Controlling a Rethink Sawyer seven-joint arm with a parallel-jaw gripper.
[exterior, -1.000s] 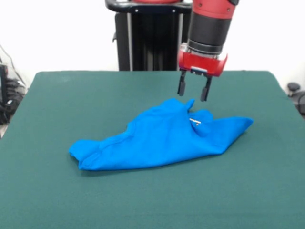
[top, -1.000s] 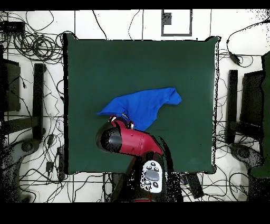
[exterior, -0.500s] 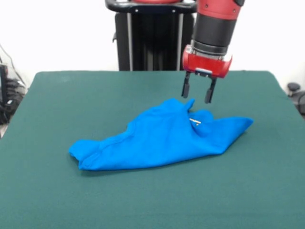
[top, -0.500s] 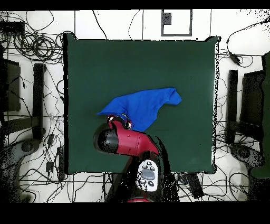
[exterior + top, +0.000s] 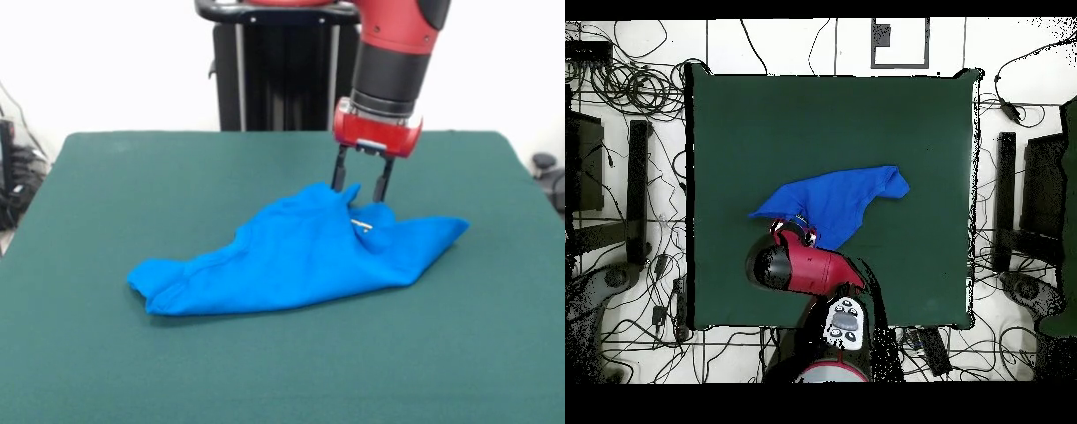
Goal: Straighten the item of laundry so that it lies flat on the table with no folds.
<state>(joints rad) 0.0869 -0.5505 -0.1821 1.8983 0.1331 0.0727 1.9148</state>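
From my remote station, the dark green counter [image 5: 106,362] filled most of the front view, with a white wall and the robot's black pedestal [image 5: 274,71] behind its far edge. In the overhead view, loose cables [image 5: 625,85] lay scattered on the floor around the counter [image 5: 865,110].

The item of laundry [image 5: 300,252], a bright blue T-shirt, lay crumpled near the middle of the counter, showing only plain blue cloth. It was bunched into a long, roughly triangular heap with folds and ridges across it, one rounded end toward the left of the front view and a pointed corner toward the right. A small pale tag showed near its highest fold. Seen from overhead, the shirt [image 5: 835,200] sat just beyond the arm's end, well inside the counter's edges.

The hand [image 5: 360,179] hung directly above the shirt's raised far fold, its two dark fingers [image 5: 338,172] spread apart with the fold's peak between them, tips at about the level of the cloth. I could not tell whether the tips touched the fabric. They gripped nothing.
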